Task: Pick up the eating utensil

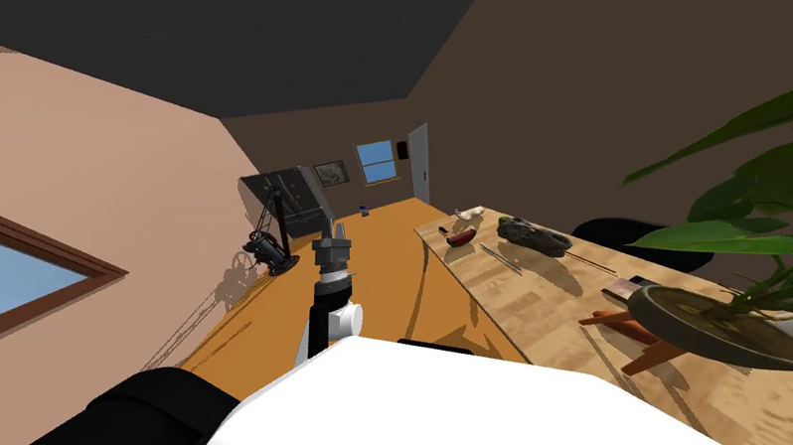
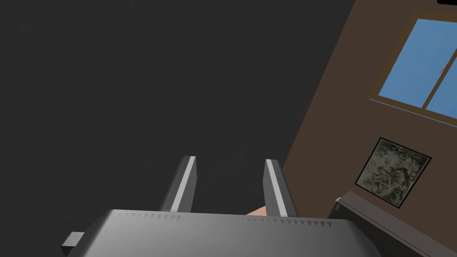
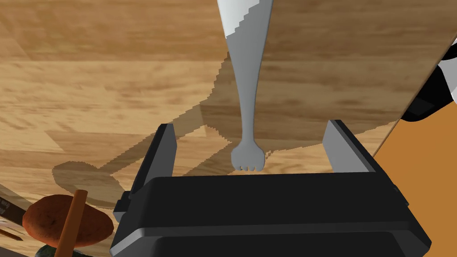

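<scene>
A grey fork [image 3: 247, 89] lies flat on the wooden table [image 3: 89, 80]. Its tines point at the dark body of my right gripper [image 3: 252, 147] and its handle runs away from it. That gripper is open and straddles the tine end, with a wide gap between each finger and the fork. My left gripper [image 1: 331, 244] is raised over the orange floor, left of the table. In its wrist view the left gripper [image 2: 230, 178] is open with nothing between its fingers.
A brown round lump with an orange stick [image 3: 67, 221] lies beside my right gripper. The table's edge [image 3: 401, 120] and the orange floor [image 3: 428, 178] are close on the other side. Along the table [image 1: 539, 301] lie a dark green object [image 1: 533, 237], a red bowl [image 1: 461, 238] and a potted plant [image 1: 776, 272].
</scene>
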Controlling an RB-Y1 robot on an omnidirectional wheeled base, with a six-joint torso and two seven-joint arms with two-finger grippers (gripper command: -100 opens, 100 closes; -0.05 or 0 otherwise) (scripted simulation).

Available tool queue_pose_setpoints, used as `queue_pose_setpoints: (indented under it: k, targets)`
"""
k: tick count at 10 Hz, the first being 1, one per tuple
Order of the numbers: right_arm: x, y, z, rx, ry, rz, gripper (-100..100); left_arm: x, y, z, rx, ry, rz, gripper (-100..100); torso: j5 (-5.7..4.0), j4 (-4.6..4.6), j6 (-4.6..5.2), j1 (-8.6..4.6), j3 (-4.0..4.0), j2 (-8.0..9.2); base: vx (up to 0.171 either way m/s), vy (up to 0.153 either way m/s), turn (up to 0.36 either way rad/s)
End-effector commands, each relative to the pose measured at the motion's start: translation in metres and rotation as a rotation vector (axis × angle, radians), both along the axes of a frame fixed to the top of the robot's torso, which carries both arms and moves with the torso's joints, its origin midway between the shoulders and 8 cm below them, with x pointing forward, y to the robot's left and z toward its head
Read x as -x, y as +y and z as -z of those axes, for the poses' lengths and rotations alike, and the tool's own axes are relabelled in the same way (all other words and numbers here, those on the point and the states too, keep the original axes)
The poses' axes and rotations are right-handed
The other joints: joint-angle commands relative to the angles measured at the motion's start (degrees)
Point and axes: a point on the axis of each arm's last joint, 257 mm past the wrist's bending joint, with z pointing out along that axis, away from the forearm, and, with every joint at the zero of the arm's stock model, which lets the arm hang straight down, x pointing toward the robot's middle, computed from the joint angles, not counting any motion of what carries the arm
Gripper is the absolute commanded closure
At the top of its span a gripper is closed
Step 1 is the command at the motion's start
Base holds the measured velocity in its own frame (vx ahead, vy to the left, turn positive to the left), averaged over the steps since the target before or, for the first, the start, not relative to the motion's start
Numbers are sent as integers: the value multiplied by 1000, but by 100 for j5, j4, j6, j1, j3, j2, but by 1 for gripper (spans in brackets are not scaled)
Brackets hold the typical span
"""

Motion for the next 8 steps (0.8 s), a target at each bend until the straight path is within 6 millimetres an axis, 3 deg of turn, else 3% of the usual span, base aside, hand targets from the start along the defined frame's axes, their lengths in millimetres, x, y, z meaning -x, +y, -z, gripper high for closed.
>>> queue_pose_setpoints:
  k: [1, 8]
  targets:
    - [3, 1, 1, 1, 1, -13, -100, 0, 0, 0, 0, 0, 0, 0, 0, 0, 0, 0, 0, 0, 69, -6, -49]
    - [30, 7, 9, -4, 3, -44, -100, 0, 0, 0, 0, 0, 0, 0, 0, -3, -5, -1, -7, -10, 79, -11, -71]
